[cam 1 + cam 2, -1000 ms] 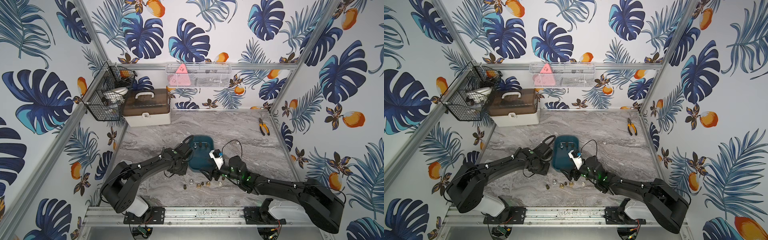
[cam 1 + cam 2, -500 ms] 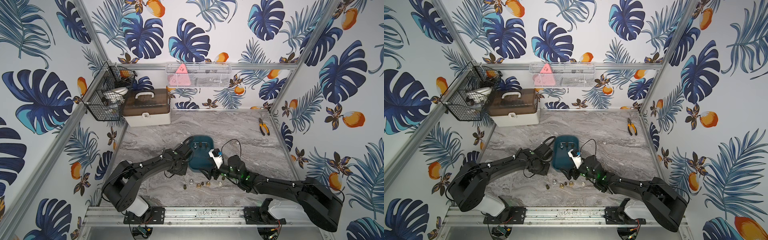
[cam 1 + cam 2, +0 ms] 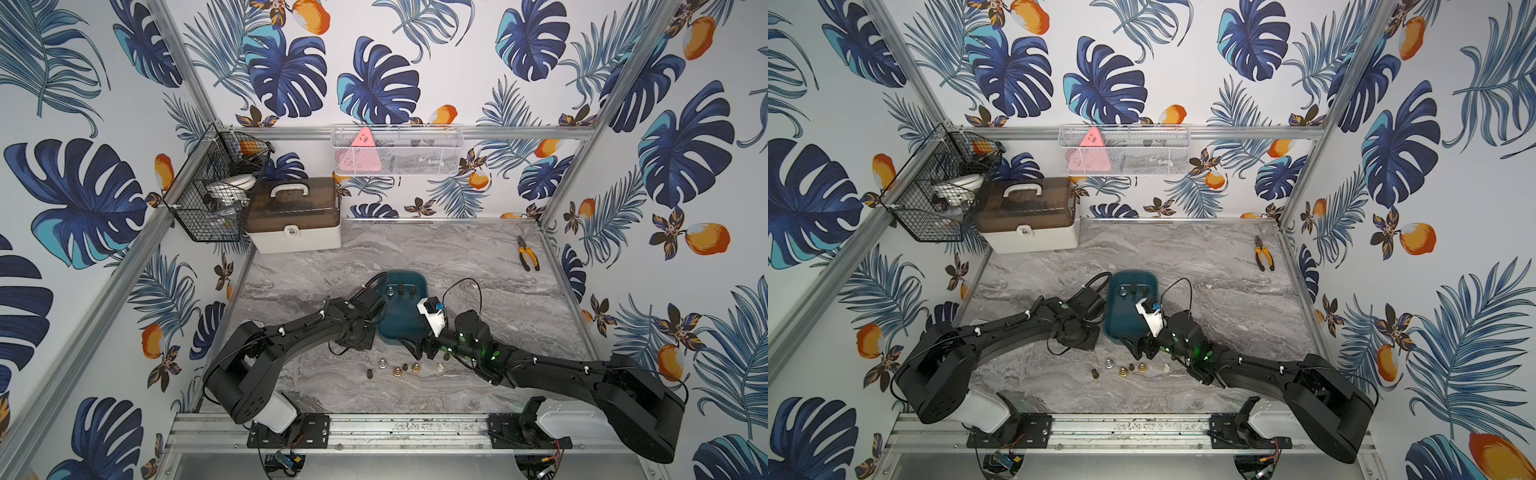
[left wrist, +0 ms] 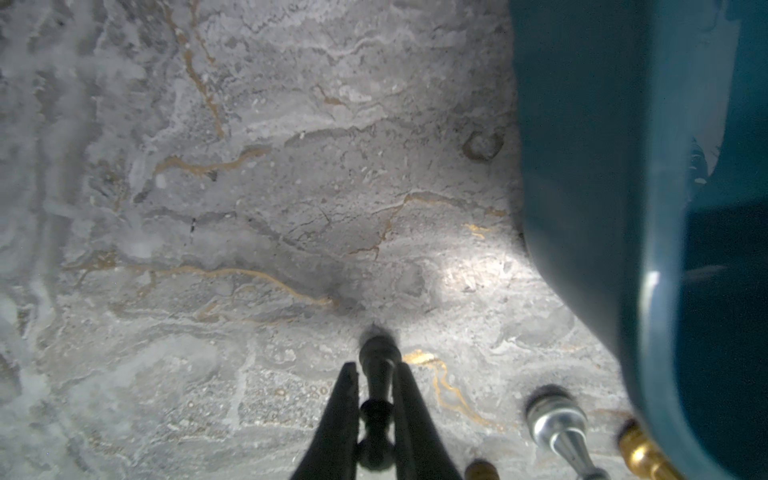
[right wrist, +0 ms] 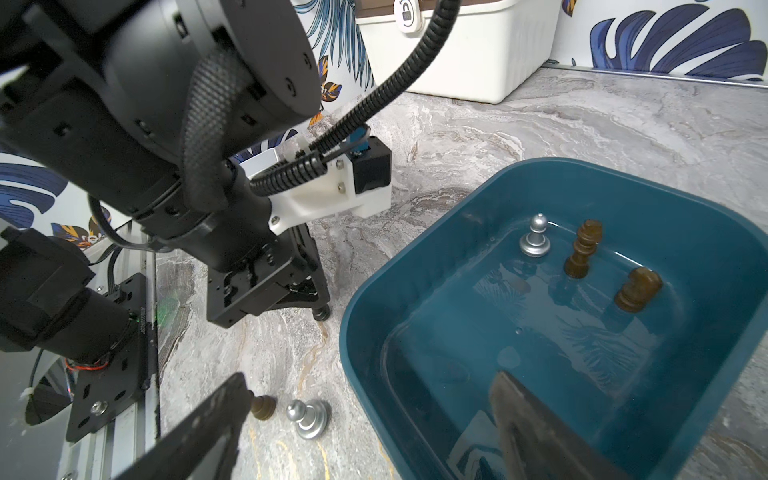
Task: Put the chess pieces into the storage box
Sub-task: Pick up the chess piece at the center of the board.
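Left fingers (image 4: 338, 424): pinching dark chess piece (image 4: 377, 353), eight o'clock of storage box (image 4: 582, 166).
Right fingers (image 5: 195, 428): standing spread, straddling its rim.

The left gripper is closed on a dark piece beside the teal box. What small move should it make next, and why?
Probably a short lift straight up. The left gripper is shut on the dark piece, low over the table, and the storage box wall rises right beside it, so the piece should clear the rim before it travels sideways.
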`<state>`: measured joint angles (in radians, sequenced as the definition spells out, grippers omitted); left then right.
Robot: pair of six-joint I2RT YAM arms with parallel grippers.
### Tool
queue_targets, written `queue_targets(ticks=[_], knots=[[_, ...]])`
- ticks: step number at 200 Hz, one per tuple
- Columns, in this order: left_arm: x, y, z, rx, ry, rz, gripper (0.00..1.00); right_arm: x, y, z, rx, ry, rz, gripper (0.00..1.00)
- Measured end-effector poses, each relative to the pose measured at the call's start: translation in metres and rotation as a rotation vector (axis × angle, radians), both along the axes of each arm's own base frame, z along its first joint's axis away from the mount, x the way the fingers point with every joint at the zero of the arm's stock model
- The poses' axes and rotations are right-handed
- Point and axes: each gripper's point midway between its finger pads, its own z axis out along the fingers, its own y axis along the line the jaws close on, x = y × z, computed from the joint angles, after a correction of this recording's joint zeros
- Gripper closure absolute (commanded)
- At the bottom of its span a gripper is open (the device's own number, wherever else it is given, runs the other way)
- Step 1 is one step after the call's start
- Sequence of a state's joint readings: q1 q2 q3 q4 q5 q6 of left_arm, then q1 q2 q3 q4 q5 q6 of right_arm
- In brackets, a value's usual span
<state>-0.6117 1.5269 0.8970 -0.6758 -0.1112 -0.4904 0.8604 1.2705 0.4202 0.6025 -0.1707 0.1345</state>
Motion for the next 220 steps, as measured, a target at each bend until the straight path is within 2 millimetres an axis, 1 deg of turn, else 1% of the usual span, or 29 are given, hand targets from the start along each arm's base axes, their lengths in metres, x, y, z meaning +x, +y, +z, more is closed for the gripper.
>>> queue_targets(ticks=[23, 49, 82, 95, 104, 120, 130, 156, 180, 220], knots=[[0.005, -0.001, 0.011, 0.000, -0.021, 0.002, 0.88, 0.001, -0.002, 0.001, 0.001, -0.006, -0.012, 0.07], [0.019, -0.006, 0.039, -0.010, -0.072, 0.007, 0.88, 0.003, -0.010, 0.002, 0.001, -0.022, -0.048, 0.06], [0.050, -0.022, 0.083, -0.041, -0.162, 0.006, 0.87, 0.008, -0.027, 0.008, 0.017, -0.064, -0.136, 0.04], [0.063, -0.032, 0.094, -0.052, -0.187, -0.001, 0.88, 0.012, -0.037, 0.011, 0.023, -0.084, -0.191, 0.01], [0.072, -0.038, 0.098, -0.054, -0.196, -0.007, 0.87, 0.015, -0.044, 0.012, 0.023, -0.093, -0.230, 0.00], [0.087, -0.052, 0.099, -0.052, -0.205, -0.033, 0.87, 0.020, -0.057, 0.013, 0.022, -0.112, -0.297, 0.00], [0.092, -0.060, 0.096, -0.052, -0.201, -0.045, 0.87, 0.023, -0.062, 0.014, 0.021, -0.123, -0.332, 0.00], [0.108, -0.081, 0.083, -0.050, -0.182, -0.084, 0.87, 0.028, -0.068, 0.013, 0.009, -0.130, -0.375, 0.00], [0.117, -0.089, 0.068, -0.035, -0.160, -0.092, 0.87, 0.031, -0.068, 0.011, -0.002, -0.129, -0.389, 0.00], [0.124, -0.092, 0.048, 0.000, -0.135, -0.112, 0.87, 0.031, -0.068, 0.012, -0.001, -0.129, -0.389, 0.00]])
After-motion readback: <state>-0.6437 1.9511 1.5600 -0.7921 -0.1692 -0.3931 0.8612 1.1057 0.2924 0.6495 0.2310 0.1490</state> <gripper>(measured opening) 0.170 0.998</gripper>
